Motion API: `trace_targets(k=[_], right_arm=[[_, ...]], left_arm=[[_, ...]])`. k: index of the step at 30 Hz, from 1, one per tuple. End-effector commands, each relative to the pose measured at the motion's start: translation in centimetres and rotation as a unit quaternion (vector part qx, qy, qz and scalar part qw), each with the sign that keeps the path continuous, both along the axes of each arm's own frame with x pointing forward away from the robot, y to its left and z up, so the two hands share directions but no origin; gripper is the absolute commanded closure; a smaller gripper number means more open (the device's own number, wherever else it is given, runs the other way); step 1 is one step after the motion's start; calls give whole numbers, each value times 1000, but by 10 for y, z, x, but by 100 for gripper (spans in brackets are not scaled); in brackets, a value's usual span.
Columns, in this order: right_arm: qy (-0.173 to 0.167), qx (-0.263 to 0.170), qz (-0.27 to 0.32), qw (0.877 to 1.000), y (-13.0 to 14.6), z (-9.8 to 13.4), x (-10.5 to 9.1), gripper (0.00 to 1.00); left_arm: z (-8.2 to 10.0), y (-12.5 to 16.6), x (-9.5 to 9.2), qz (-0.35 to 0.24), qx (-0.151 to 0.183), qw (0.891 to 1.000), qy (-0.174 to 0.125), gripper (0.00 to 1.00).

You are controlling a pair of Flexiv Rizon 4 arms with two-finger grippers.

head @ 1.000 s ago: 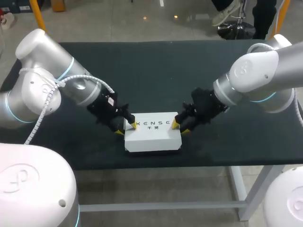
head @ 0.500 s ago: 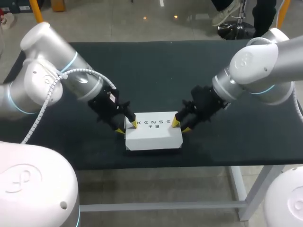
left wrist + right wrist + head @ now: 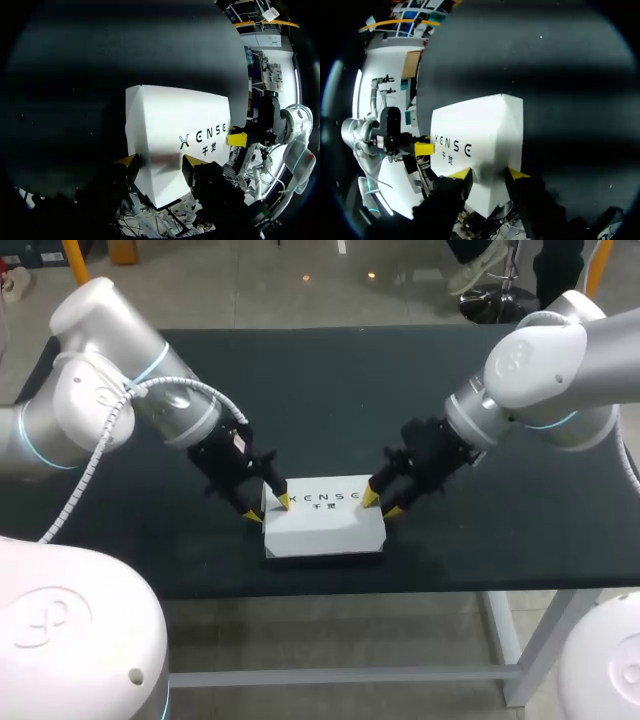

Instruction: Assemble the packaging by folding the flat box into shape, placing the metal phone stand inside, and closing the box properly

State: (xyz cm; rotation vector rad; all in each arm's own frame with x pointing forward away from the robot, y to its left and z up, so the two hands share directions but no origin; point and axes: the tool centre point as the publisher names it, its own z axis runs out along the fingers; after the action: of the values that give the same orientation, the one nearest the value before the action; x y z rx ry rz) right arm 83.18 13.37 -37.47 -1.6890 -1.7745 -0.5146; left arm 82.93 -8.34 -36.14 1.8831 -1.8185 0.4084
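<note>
A closed white box [image 3: 325, 520] with dark print on its lid lies on the dark table [image 3: 330, 390] near the front edge. My left gripper [image 3: 270, 509] holds the box's left end, part shut: one yellow tip rests on the lid and the other sits against the end. My right gripper [image 3: 381, 504] stands the same way at the right end, also part shut on it. In the left wrist view the box [image 3: 175, 130] runs ahead from between the left gripper [image 3: 160, 161] fingers. The right wrist view shows the box [image 3: 480, 140] ahead of the right gripper [image 3: 490, 174]. No phone stand is visible.
The table's front edge [image 3: 330, 585] lies close below the box. Bare dark tabletop stretches behind the box and out to both sides.
Both arms' upper links have shifted a little, the left one upward. The grippers stay at the box's ends. The box has barely moved.
</note>
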Motion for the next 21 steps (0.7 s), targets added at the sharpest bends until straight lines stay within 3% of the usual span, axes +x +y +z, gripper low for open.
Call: trace_targets(k=[1,21], right_arm=[[10,0,5,1000,5,2,4,53],[37,-5,6,999,6,7,5,53]], left_arm=[[2,-5,5,-6,4,1000,10,40],[4,-4,8,-9,10,999,39,44]])
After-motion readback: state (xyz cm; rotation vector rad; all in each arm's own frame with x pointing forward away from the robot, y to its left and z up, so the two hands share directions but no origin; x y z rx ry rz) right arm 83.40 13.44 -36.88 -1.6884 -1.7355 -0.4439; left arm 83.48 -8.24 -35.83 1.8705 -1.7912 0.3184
